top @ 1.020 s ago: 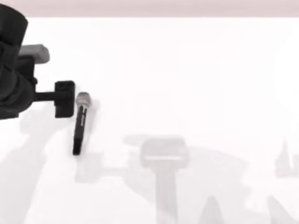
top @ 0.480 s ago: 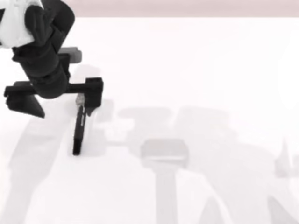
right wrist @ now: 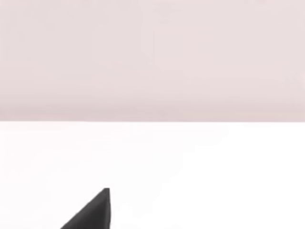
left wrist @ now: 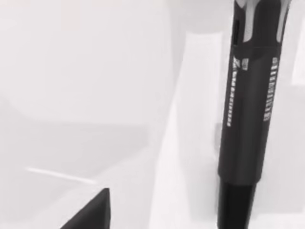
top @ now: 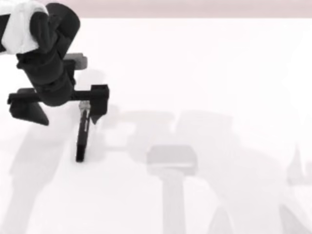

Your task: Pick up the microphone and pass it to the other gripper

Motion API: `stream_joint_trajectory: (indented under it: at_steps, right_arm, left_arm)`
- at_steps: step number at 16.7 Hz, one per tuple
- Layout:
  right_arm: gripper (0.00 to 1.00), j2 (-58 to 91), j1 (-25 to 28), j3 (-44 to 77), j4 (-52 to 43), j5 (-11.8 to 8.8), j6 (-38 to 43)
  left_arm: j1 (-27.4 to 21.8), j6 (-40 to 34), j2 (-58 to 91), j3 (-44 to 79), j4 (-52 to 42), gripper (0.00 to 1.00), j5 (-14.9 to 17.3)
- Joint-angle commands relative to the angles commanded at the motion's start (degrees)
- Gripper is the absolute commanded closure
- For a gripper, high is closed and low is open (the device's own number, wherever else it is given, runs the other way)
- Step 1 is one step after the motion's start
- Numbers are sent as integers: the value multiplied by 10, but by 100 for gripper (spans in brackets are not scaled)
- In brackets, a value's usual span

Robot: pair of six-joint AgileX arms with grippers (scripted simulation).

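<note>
One mic (top: pixel 82 135) lies flat on the table (top: pixel 204 73), left side. Left gripper (top: pixel 61 109) sits over its head end, fingers wide apart, not clamped. Right gripper (right wrist: pixel 90 212): state unclear.

Bright, washed-out light; soft grey arm shadows on table (top: pixel 204 68); edges slightly blurred.

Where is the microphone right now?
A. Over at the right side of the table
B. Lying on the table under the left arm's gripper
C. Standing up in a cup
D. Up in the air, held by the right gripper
B: in the top view the microphone lies flat on the white table at its left side, and the left gripper hangs over its head end with jaws spread wide.
</note>
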Motion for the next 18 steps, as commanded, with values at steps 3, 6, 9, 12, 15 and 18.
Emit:
stream_joint_trajectory:
  at_steps: [3,6,9,12,15,18]
  right_arm:
    - [0,0,0,0,0,0,0]
    - [0,0,0,0,0,0,0]
    - [0,0,0,0,0,0,0]
    - [0,0,0,0,0,0,0]
    - [0,0,0,0,0,0,0]
    - [0,0,0,0,0,0,0]
  left_arm:
    - [-2,-1,38,-30,73,0,0]
    - [-4,-3,78,-64,149,0,0]
    - [-5,-4,96,-78,176,0,0]
    - [-5,-4,96,-78,176,0,0]
    - [-5,-4,96,-78,176,23,0]
    - [-5,-4,96,-78,176,45,0]
